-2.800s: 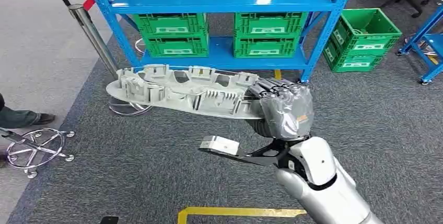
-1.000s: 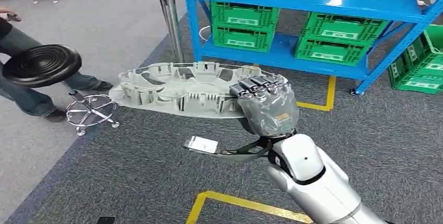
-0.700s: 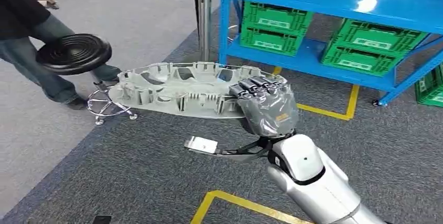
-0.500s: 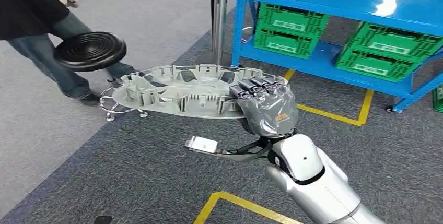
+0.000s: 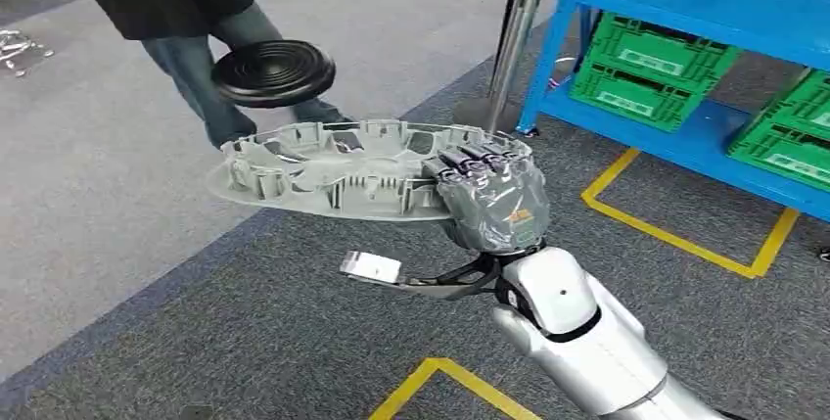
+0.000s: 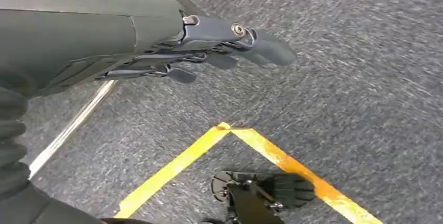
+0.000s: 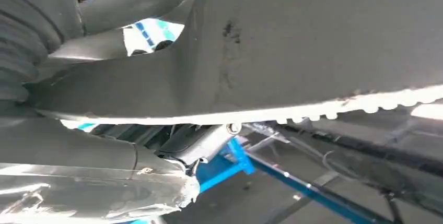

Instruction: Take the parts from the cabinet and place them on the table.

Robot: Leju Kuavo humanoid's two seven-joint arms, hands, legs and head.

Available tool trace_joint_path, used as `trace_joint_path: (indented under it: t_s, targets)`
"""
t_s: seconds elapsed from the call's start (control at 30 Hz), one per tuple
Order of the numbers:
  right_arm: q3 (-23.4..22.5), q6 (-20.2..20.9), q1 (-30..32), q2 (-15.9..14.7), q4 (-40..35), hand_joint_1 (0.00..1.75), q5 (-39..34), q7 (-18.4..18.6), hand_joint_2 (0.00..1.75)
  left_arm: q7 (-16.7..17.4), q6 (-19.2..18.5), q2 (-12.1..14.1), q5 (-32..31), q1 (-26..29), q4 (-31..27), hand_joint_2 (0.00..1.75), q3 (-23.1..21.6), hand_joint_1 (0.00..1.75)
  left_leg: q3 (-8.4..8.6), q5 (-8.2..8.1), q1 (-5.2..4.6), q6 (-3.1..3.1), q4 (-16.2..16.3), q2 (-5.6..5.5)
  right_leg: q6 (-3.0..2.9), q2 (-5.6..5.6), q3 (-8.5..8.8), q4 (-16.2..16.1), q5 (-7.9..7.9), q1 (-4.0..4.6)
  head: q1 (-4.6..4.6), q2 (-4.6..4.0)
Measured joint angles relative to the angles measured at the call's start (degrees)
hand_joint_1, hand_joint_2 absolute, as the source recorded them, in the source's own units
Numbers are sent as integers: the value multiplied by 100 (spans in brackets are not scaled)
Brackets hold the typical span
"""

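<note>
Setting: industrial workshop or warehouse test floor. Evidence from my head view: blue steel shelving rack point(image 5: 685, 4) holding green plastic stacking crates point(image 5: 641, 72) on its lower level. Floor is dark grey carpet point(image 5: 245, 342) marked with yellow tape lines point(image 5: 675, 239) bounding a zone in front of the rack; paler grey flooring point(image 5: 88, 195) beyond it. A chrome stanchion post point(image 5: 514, 43) stands beside the rack. A person point(image 5: 186, 9) in dark top and jeans stands behind a black round stool seat point(image 5: 274, 72).
</note>
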Motion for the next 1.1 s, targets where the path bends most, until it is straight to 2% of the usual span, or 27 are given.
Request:
trace_joint_path:
  t_s: [0.07, 0.1, 0.13, 0.17, 0.23, 0.27, 0.3, 0.33, 0.37, 0.4, 0.43, 0.47, 0.5, 0.57, 0.6, 0.63, 0.67, 0.7, 0.77, 0.8, 0.83, 0.87, 0.9, 0.93, 0.97, 1.0, 1.1]
  targets:
    - [9, 0, -2, 0, 0, 175, 0, 0, 175, 0, 0, 0, 0, 30, 0, 175, 0, 0, -8, 2, -12, 64, -10, -142, 48, -143, 52, -30, -21, -4, -11, 0]
    - [9, 0, -5, 2, 0, 175, 0, 0, 175, 2, 0, -2, 0, 48, 2, 175, 0, 0, 15, 33, 40, 113, -44, -217, 88, -87, -2, -3, -81, -33, -11, 0]
    - [11, 2, -7, 2, 0, 175, 0, 0, 175, 4, -2, -4, 0, 47, 2, 175, 0, 0, 7, 33, 45, 129, -43, -277, 100, 247, -48, 176, -229, -45, 18, 0]
    - [9, 0, -12, 0, 2, 175, 0, 0, 175, 13, -7, 9, 0, 28, 2, 175, 0, 0, 3, 43, 44, 171, -42, -332, 95, 462, -215, 575, -448, -54, 35, 0]
    - [0, 0, -10, 0, 31, 175, 0, 0, 175, 20, -26, 11, 0, 6, 2, 175, 0, 0, -6, 49, 34, 182, -40, -490, 98, 619, -673, 1520, -838, -51, 48, 0]
    - [0, 0, -8, 0, 44, 175, 0, 0, 175, 33, -33, 11, 0, 5, 2, 175, 0, 0, -3, 51, 24, 186, -39, -578, 93, 635, -844, 1816, -888, -45, 46, 0]
    - [0, 0, -8, 0, 59, 175, 0, 0, 175, 44, -44, 13, 0, 14, 2, 175, -2, 0, -2, 51, 19, 186, -35, -665, 78, 638, -881, 1803, -780, -42, 48, 0]
    - [0, 0, -8, 0, 72, 175, 0, 2, 175, 53, -48, 13, 0, 18, 2, 175, -2, 0, -1, 53, 17, 184, -31, -757, 56, 649, -786, 1529, -552, -41, 48, 0]
    - [-4, 0, -9, 0, 79, 175, 0, 2, 175, 55, -55, 13, 0, 18, 2, 175, -6, 0, 7, 54, 16, 181, -27, -840, 25, 701, -593, 1087, -275, -41, 50, 0]
    - [-9, 0, -13, 0, 79, 175, 0, 2, 175, 57, -57, 13, 0, 13, 2, 175, -9, 0, 15, 58, 16, 175, -27, -918, -15, 819, -364, 584, -13, -41, 48, 0]
    - [-9, 0, -29, 0, 79, 175, 0, 2, 175, 65, -65, 11, 0, 9, 0, 175, -11, 0, 9, 65, 37, 164, -27, -985, -54, 1080, -208, 205, 105, -48, 48, 0]
    - [-9, -4, -33, 0, 79, 175, 0, 2, 175, 78, -72, 13, 0, -13, 2, 175, -13, 0, -24, 70, 1, 126, 2, -1049, -74, 1184, -138, 68, 62, -79, 28, 0]
    - [-9, -4, -51, 0, 83, 175, 2, 4, 175, 92, -74, 17, 0, -14, 2, 175, -15, 0, -63, 97, 41, 82, -4, -1109, -47, 1129, -76, 49, 42, -46, 46, 0]
    - [-9, -9, -61, 0, 85, 175, 13, 20, 175, 112, -90, 26, 0, 21, 2, 175, -20, 0, -90, 144, 90, -12, -41, -1243, -80, 1020, -70, 36, 60, -9, 44, 0]
    - [-9, -9, -60, 2, 85, 175, 26, 31, 175, 118, -90, 74, 0, 26, 13, 175, -22, 0, -94, 142, 73, -38, -32, -1302, -106, 927, -34, -49, 104, -65, 35, 0]
    - [-9, -9, -57, 2, 94, 175, 39, 37, 175, 125, -92, 37, 0, 35, 11, 175, -24, 0, -128, 47, 41, -46, 63, -999, -142, 839, -1, -80, 125, -65, 31, 0]
    - [-11, -9, -61, 0, 94, 175, 46, 53, 175, 138, -92, 48, 0, 26, 13, 175, -28, 0, -257, -163, 41, -74, 354, -710, -170, 768, 5, -92, 133, -60, -35, 0]
    - [-18, -9, -56, 0, 94, 175, 50, 52, 175, 138, -96, 52, 0, 4, 13, 175, -33, 0, -483, -420, 55, -107, 830, -540, -177, 668, 1, -92, 129, -48, -15, 0]
    - [-22, -9, -54, 0, 103, 175, 52, 52, 175, 138, -107, 55, 0, -7, 13, 175, -48, 0, -857, -750, 92, -158, 1674, -439, -182, 494, -2, -91, 121, -41, -22, 0]
    - [-15, -9, -48, 0, 114, 175, 52, 52, 175, 140, -107, 57, 0, -2, 13, 175, -57, 0, -885, -729, 113, -178, 1757, -428, -179, 417, -1, -91, 118, -41, -26, 0]
    - [-13, -9, -43, 0, 120, 175, 52, 52, 175, 146, -109, 65, 0, 2, 13, 175, -63, 0, -783, -584, 136, -198, 1591, -415, -168, 339, 0, -89, 109, -42, -28, 0]
    - [-13, -9, -42, 0, 125, 175, 52, 52, 175, 155, -114, 74, 0, 2, 13, 175, -68, 0, -564, -373, 158, -209, 1208, -384, -155, 273, 7, -88, 101, -43, -22, 0]
    - [-9, -9, -43, 0, 125, 175, 52, 52, 175, 155, -129, 90, 0, -2, 13, 175, -70, 0, -228, -127, 170, -219, 625, -283, -126, 196, 26, -82, 82, -47, -26, 0]
    - [-11, -9, -46, 0, 125, 175, 52, 52, 175, 157, -136, 96, 0, -11, 13, 175, -74, 0, 57, -3, 168, -233, 148, -24, -87, 134, 47, -68, 57, -43, -24, 0]
    - [-22, -9, -49, -2, 125, 175, 52, 55, 175, 166, -149, 92, 0, -38, 13, 175, -79, 0, 104, -97, 84, -210, 6, 118, -31, 89, 24, -23, 11, 22, -50, 0]
    - [-28, -7, -54, -4, 127, 175, 55, 61, 175, 181, -160, 96, 0, -48, 13, 175, -83, 0, 76, -72, 98, -105, 17, -2, -14, 47, 32, -23, 8, 22, -13, 0]
    - [-17, -2, -53, -4, 127, 175, 55, 68, 175, 201, -190, 138, 0, -26, 13, 175, -87, 0, 54, -54, 69, 27, 1, -190, 77, -136, 85, -59, -16, -15, -13, 0]
